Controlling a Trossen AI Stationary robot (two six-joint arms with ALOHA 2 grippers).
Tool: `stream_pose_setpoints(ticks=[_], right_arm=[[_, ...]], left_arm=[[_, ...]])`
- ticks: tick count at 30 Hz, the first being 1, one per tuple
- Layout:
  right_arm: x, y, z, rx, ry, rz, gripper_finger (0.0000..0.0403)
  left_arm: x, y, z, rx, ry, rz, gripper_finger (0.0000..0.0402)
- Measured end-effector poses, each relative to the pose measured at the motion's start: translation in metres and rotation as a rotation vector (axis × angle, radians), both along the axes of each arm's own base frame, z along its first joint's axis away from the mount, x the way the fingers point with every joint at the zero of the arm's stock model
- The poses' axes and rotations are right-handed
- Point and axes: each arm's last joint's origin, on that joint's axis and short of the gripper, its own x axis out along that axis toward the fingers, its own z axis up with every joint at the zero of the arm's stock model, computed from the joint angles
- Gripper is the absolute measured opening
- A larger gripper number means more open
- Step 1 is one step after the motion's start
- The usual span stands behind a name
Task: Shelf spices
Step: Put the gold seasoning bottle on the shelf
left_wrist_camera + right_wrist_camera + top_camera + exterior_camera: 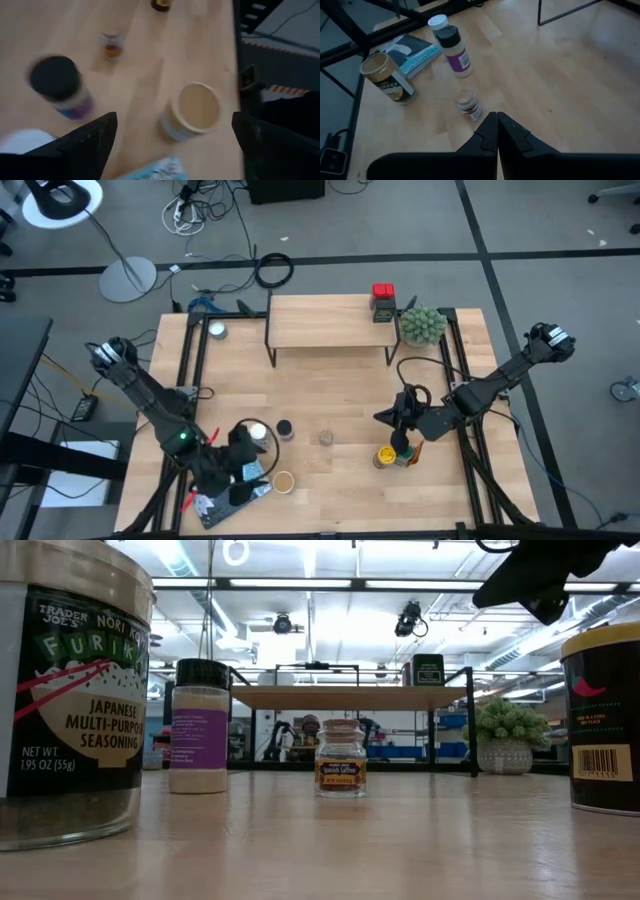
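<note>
The high and low views show the red-lidded tin [383, 302] on the shelf [330, 321]; left fingers [85, 142] wide, right fingers [490, 131] pressed together.

furikake jar [70, 690] nearest | small jar [341, 757] mid-table | shelf [350, 697] behind | plant [508, 735] beside shelf

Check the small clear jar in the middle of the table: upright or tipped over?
Upright. The small clear jar stands on its base with the cap on top in the low view; the right wrist view agrees.
</note>
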Motion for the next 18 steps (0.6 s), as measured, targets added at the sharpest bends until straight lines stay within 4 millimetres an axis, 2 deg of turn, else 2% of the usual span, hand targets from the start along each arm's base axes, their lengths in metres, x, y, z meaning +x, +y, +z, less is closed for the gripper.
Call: stream_pose_setpoints(ticks=[5, 10, 18], right_arm=[[0.0, 0.0, 0.0, 0.028, -0.007, -0.015, 0.0002], [0.0, 0.0, 0.001, 0.053, -0.017, -0.028, 0.0002], [0.001, 0.001, 0.002, 0.07, -0.03, -0.033, 0.0001]], left_arm=[[0.0, -0.02, -0.009, -0.059, -0.014, -0.015, 0.04], [0.003, -0.038, -0.028, -0.038, 0.006, -0.052, 0.04], [0.01, -0.05, -0.056, -0.034, 0.064, -0.017, 0.04]])
